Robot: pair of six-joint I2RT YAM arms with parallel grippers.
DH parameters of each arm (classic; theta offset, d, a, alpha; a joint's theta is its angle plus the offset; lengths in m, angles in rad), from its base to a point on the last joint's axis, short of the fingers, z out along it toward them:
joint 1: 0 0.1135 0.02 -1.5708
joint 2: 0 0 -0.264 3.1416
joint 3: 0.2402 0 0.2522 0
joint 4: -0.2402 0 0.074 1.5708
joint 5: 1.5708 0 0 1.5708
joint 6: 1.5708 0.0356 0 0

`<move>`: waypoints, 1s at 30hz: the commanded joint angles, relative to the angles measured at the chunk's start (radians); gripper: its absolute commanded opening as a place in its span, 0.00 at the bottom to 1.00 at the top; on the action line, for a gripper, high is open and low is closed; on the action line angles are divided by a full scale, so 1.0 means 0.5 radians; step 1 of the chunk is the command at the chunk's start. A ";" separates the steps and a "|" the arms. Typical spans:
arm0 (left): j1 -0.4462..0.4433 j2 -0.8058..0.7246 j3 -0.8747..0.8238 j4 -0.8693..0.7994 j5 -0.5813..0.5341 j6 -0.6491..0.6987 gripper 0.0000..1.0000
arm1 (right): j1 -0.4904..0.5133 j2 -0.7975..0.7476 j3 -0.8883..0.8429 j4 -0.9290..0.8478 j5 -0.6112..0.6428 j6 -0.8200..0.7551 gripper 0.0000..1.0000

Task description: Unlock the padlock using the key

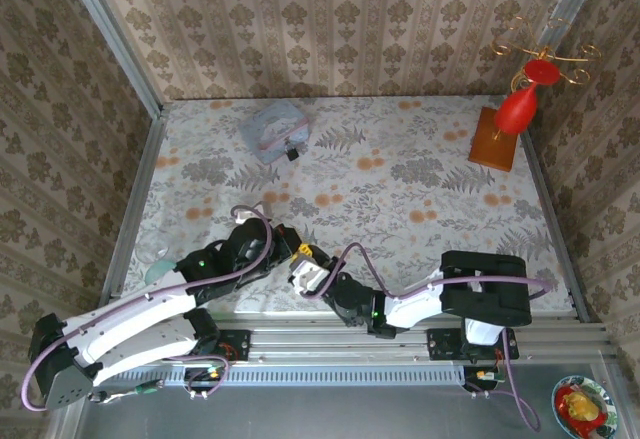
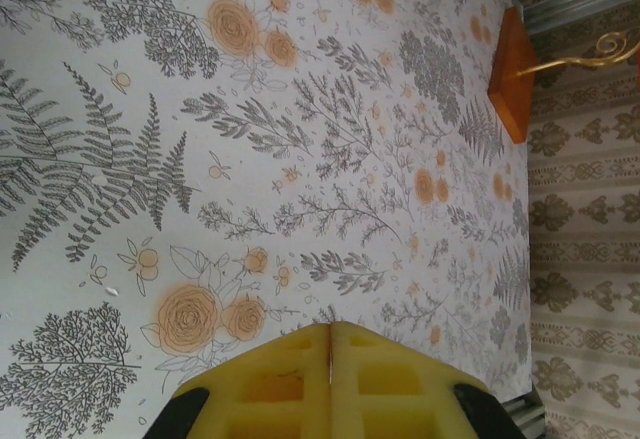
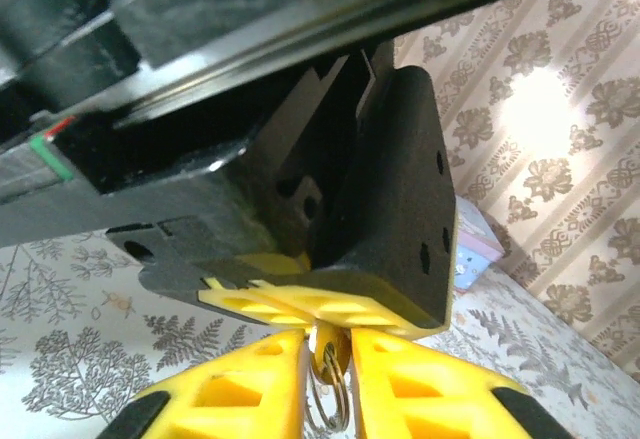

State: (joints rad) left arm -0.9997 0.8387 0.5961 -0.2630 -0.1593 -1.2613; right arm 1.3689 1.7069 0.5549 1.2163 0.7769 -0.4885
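the padlock (image 1: 292, 154) is a small rigid black block with a thin shackle. expect it to be light, hard and liable to skid or twist on the smooth worktop (image 1: 430, 209) when the key is pushed in. take hold of it by the flat sides of the body, leaving shackle and keyway free. it lies at the corner of the tin (image 1: 272, 127) nearest the arm bases, touching or just beside it. the key (image 3: 327, 345) is thin stiff metal with a wire ring (image 3: 326, 405) hanging from its head; grip the head flat so it cannot pivot. the right end effector (image 1: 300, 255), well apart from the tin on the arm-base side, is drawn in on the key head and appears to pinch it. the left end effector (image 2: 330, 329), equally far from the tin, is pressed together on the key. the tin's lid is on, so its contents are hidden. a dish (image 1: 558, 397), far from the tin beyond the worktop's near edge, holds red and yellow items too small to identify.
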 commanded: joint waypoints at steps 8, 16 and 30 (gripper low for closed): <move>-0.064 -0.046 0.065 0.027 -0.011 -0.067 0.03 | 0.011 0.029 0.120 0.150 0.143 -0.061 0.03; 0.181 -0.265 -0.079 0.164 -0.068 0.336 0.42 | 0.001 -0.166 0.183 -0.507 0.057 0.702 0.00; 0.446 -0.273 -0.267 0.805 0.534 0.645 0.70 | -0.133 -0.438 -0.276 -0.012 -0.434 1.765 0.00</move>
State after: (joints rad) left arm -0.7765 0.6563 0.4938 -0.0044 -0.0006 -0.9585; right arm 1.3079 1.4933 0.4335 1.0740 0.6182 0.2703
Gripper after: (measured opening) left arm 0.697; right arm 0.067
